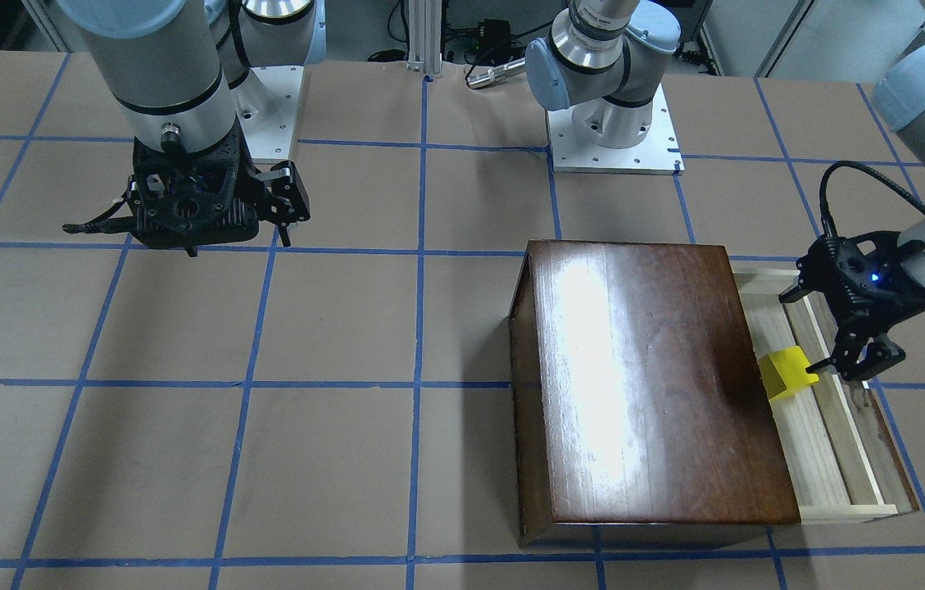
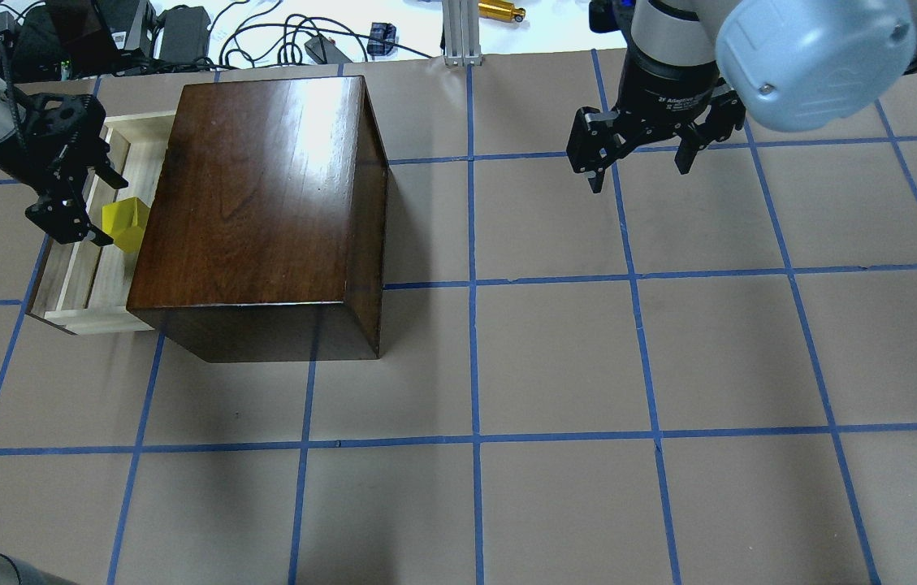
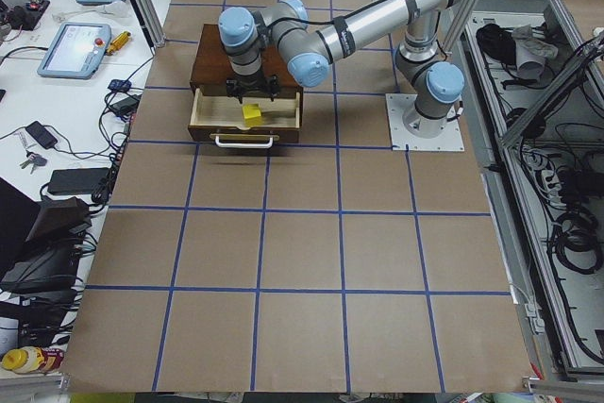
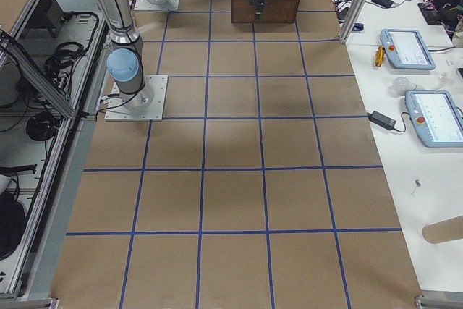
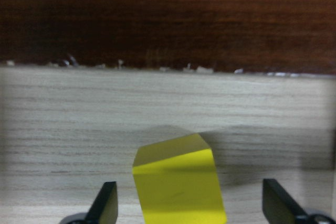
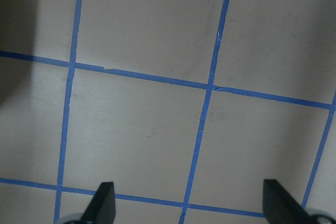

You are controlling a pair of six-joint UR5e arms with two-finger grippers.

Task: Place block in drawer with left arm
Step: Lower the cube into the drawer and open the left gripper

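The yellow block point(image 1: 786, 373) lies in the pulled-out drawer point(image 1: 818, 459) of the dark-brown box point(image 1: 642, 377), close to the box's face. My left gripper point(image 1: 847, 373) hangs over the drawer, open, just beside the block. In the left wrist view the block point(image 5: 178, 182) sits on the pale drawer floor point(image 5: 157, 108) between the two fingertips point(image 5: 107, 203), with a gap on each side. In the overhead view the block point(image 2: 125, 223) is next to the left gripper point(image 2: 80, 236). My right gripper point(image 2: 637, 166) is open and empty above bare table, far from the box.
The box point(image 2: 255, 187) stands on the brown paper table with blue tape lines point(image 2: 474, 284). The drawer point(image 2: 88, 280) sticks out toward the table's left end. Cables and devices lie beyond the far edge point(image 2: 263, 32). The arm bases point(image 1: 614, 139) are bolted down behind.
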